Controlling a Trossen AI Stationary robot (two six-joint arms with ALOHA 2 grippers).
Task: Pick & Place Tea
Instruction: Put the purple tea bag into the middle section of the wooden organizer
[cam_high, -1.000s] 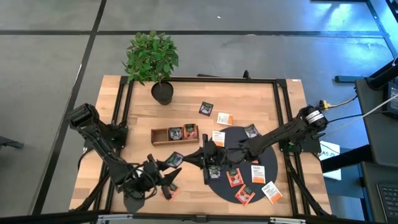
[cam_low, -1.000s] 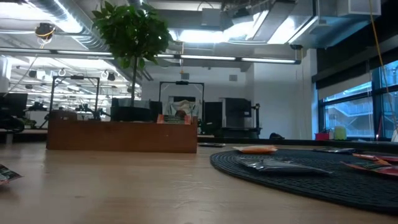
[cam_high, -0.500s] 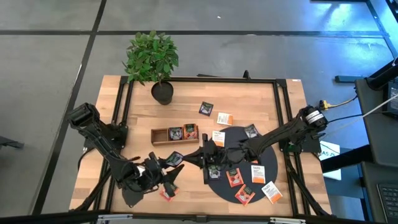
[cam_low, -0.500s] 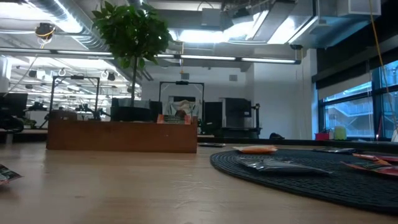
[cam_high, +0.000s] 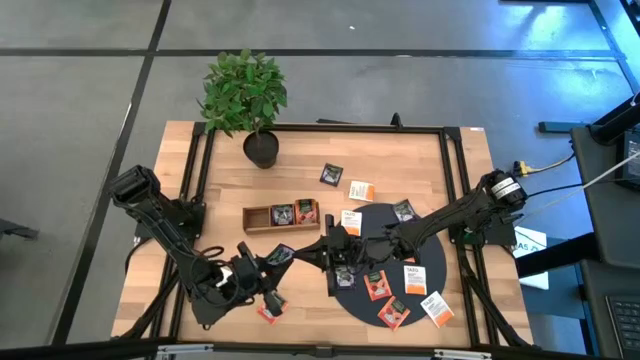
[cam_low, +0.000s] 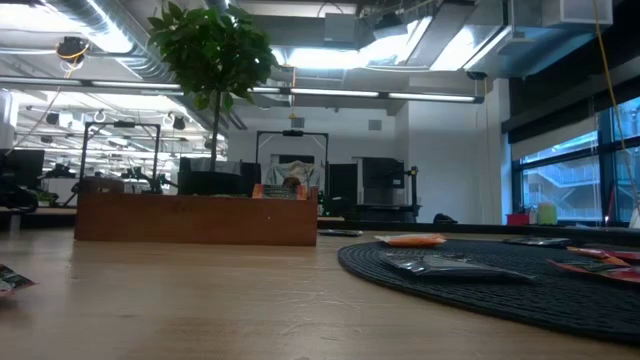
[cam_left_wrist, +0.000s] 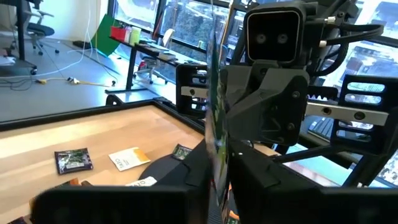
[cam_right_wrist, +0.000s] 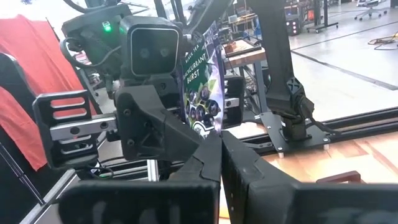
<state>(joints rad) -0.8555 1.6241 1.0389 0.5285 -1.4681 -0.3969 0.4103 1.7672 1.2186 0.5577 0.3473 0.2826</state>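
1. The wooden table (cam_high: 400, 150) carries a round black mat (cam_low: 480, 285) on the right arm's side and a wooden tray (cam_high: 258, 217) nearer the middle. Loose tea packets lie on the mat and on the bare wood beyond it.
2. Both arms reach in high over the front of the table and meet nose to nose, between the tray and the near edge.
3. The right gripper (cam_high: 308, 257) is pressed together on one dark tea packet (cam_high: 284, 256). It holds the packet upright, off the table, by its lower edge.
4. The left gripper (cam_high: 272, 264) sits directly opposite. Its wrist view shows the same packet edge-on, running straight up between its fingers (cam_left_wrist: 198, 168), which have drawn in against both faces and seem to pinch it.
5. The relation that matters is that the packet stands in the gap between the two grippers, with its flat faces turned to the left arm's fingers. Each gripper grips from its own side.
6. This reads as a hand-over. The tray lies just beyond the left gripper, so the left arm is the nearer one to carry the packet there once the right one lets go.
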